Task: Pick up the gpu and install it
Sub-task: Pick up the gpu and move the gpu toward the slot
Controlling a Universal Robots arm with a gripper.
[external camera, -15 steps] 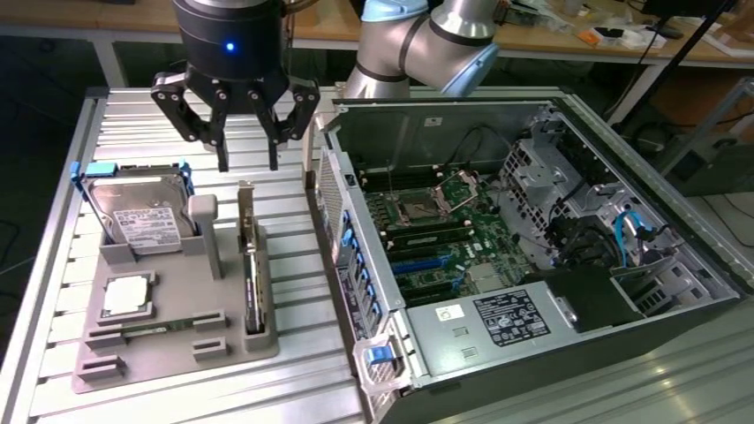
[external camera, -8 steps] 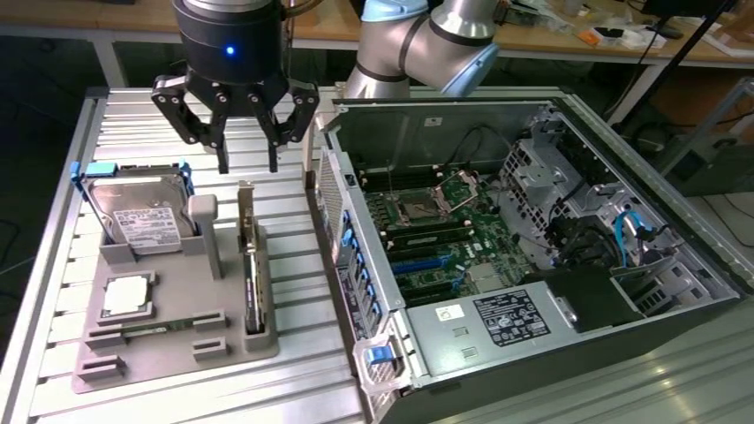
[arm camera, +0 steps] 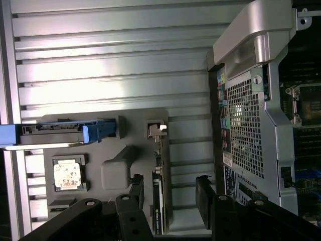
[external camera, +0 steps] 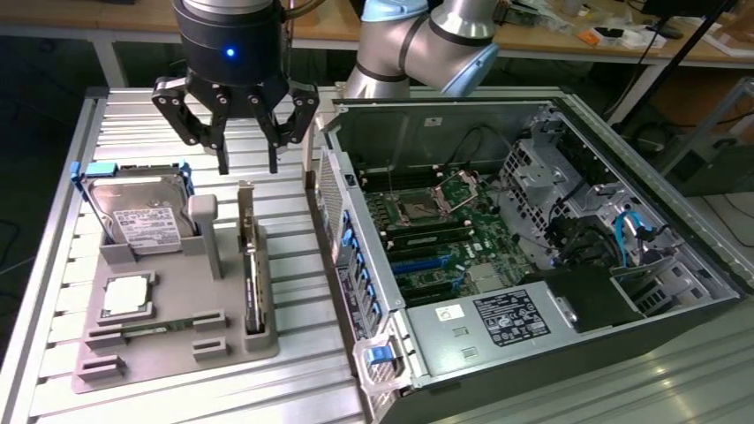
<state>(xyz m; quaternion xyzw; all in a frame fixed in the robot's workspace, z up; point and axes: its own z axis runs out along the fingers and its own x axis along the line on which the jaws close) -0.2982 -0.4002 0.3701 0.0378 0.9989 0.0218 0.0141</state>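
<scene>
The gpu is a thin dark card standing on edge in a slot of the grey holder, its pale silver bracket at the far end. My gripper hangs open just above that bracket end, apart from the card, with nothing between its black fingers. In the wrist view the gpu runs lengthwise between the two fingers, closer to one of them, and my gripper stands wide. The open computer case lies at the exterior view's right, its motherboard exposed.
The grey holder also carries a silver hard drive in a blue frame and a square processor chip. The case's perforated rear wall stands close beside the holder. Ribbed metal table stretches behind the gripper.
</scene>
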